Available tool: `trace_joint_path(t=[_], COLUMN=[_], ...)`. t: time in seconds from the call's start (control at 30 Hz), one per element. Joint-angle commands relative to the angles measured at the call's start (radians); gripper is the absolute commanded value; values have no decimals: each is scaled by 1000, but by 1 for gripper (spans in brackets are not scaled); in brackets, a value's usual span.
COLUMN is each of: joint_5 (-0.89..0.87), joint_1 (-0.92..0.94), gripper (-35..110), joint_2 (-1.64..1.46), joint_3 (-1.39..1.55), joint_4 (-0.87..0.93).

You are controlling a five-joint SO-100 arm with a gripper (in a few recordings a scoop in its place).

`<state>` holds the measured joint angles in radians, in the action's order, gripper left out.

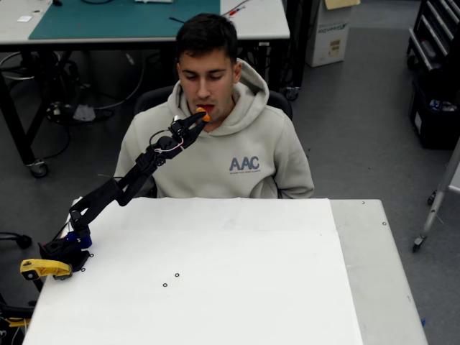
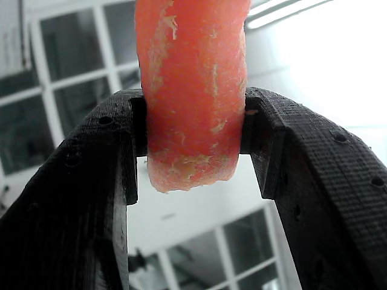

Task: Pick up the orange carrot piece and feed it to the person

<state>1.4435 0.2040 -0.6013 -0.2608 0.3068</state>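
Observation:
The orange carrot piece (image 1: 205, 113) is clamped between the black fingers of my gripper (image 1: 200, 117), held up right at the mouth of the person (image 1: 215, 144), who sits behind the white table in a light hoodie. In the wrist view the carrot piece (image 2: 190, 90) stands upright and large, squeezed from both sides by the two dark fingers (image 2: 91, 181), with my gripper (image 2: 192, 136) shut on it. Behind it are ceiling lights and windows. The arm stretches diagonally from its base at the table's left edge up to the face.
The white table (image 1: 215, 273) spreads below the arm. A yellow tool-like part (image 1: 43, 269) lies by the arm's blue base (image 1: 72, 244) at the left edge. A desk with a green mat (image 1: 122, 18) stands behind the person.

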Motion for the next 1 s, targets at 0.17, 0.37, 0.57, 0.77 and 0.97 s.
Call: trace_joint_path(t=[0.17,0.37,0.57,0.77,0.97], joint_5=[118,127,123,130,118], joint_1=[-18,-35,-37,-32,-26], gripper=[-3,-3,-2,-1,7], joint_2=[-49,-49,-49,-49,-49], joint_3=[-49,-49,-49,-51,-51], joint_4=[-41,-60,-58,-60,-60])
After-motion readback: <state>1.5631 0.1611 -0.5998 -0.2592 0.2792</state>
